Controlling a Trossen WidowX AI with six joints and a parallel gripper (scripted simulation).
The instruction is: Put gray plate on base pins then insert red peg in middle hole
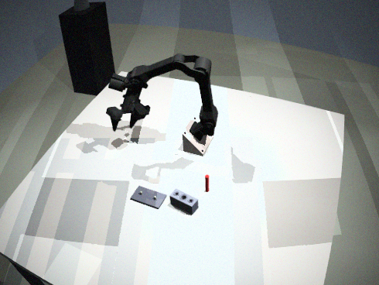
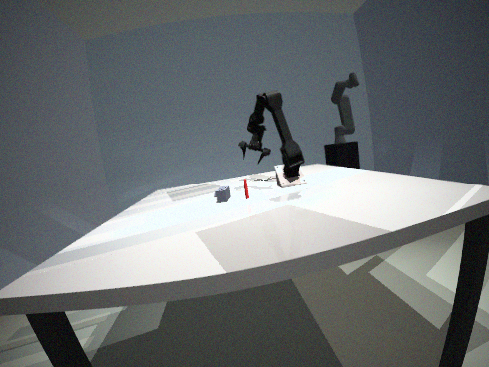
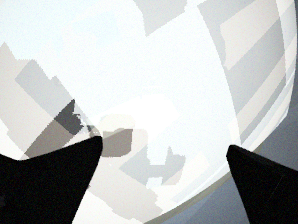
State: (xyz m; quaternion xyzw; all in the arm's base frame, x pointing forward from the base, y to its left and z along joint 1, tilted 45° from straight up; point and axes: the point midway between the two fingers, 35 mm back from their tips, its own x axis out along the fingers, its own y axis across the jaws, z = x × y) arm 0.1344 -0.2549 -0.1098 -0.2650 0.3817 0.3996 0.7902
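Gripper (image 1: 124, 125) hangs high above the white table (image 1: 278, 128), jaws spread wide, nothing between them; well apart from it lies the gray plate (image 1: 184, 200), just beside the pinned base (image 1: 148, 197); the red peg (image 1: 207, 183) stands upright near the plate's other side.
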